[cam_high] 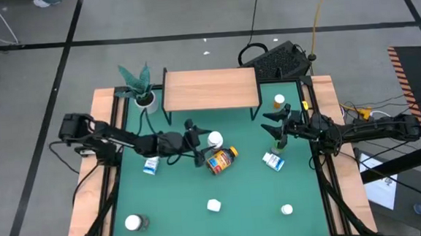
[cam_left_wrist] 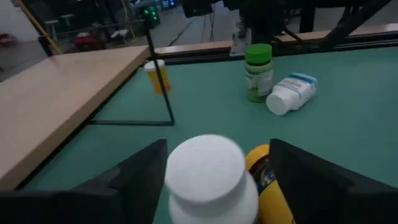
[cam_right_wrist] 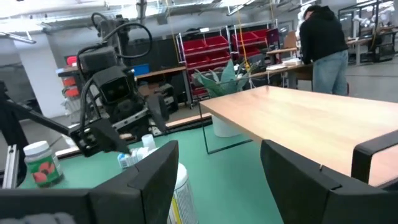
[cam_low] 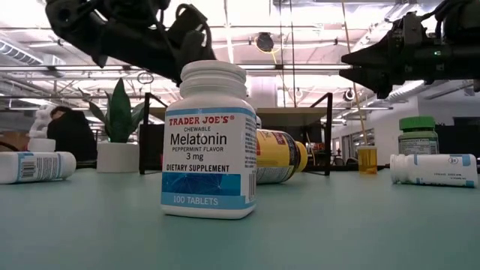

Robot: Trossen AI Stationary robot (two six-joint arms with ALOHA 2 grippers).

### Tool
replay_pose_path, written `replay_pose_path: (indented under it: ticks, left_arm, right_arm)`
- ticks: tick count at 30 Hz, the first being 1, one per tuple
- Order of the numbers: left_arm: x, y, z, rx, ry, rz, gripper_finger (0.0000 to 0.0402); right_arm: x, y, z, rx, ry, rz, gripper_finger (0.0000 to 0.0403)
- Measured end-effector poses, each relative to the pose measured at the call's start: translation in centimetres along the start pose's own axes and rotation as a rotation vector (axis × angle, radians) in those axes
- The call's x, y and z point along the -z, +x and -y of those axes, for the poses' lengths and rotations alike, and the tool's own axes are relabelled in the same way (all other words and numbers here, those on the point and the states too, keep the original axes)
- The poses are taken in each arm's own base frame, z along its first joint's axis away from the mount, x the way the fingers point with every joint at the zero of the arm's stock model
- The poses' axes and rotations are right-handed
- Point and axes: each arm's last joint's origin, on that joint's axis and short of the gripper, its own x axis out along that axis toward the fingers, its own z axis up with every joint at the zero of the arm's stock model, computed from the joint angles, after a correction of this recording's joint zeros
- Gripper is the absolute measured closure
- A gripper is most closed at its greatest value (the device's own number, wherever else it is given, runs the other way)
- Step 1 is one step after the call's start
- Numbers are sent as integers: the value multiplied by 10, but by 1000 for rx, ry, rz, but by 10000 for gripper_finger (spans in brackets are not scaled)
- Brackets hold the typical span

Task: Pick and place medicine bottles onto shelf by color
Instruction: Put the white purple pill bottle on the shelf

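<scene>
The shelf (cam_high: 210,89) stands at the table's far side, its light-wood top bare. My left gripper (cam_high: 197,143) is open, its fingers on either side of an upright white-capped bottle (cam_left_wrist: 207,171) without touching it. An amber bottle (cam_high: 223,160) with a yellow label lies on its side just right of that bottle. My right gripper (cam_high: 269,125) hangs open above the table, near an upright green bottle (cam_high: 279,143) and a white-and-blue bottle (cam_high: 273,160) lying on its side. An orange bottle (cam_high: 279,100) stands by the shelf's right legs.
A potted plant (cam_high: 143,89) stands left of the shelf. Another white-and-blue bottle (cam_high: 151,165) lies under my left arm. A Melatonin bottle (cam_low: 208,142) and two more white-capped ones (cam_high: 133,223) (cam_high: 287,210) stand near the near edge. A person (cam_right_wrist: 323,43) is beyond the table.
</scene>
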Motion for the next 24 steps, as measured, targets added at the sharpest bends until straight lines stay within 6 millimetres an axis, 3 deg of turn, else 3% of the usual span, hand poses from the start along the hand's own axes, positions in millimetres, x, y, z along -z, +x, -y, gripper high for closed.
replay_pose_path:
  ticks: [4,9,13,24]
  left_arm:
    - [2,3,0,20,21,-15,78]
    - [13,12,-12,-10,-34,-55,68]
    - [21,18,-18,10,-110,-87,80]
    - [19,20,-19,23,-136,-62,127]
  right_arm:
    - [0,0,0,1,15,-1,179]
    - [-3,0,0,-4,30,27,179]
    - [-2,0,0,-5,42,25,179]
    - [3,3,0,3,42,-15,179]
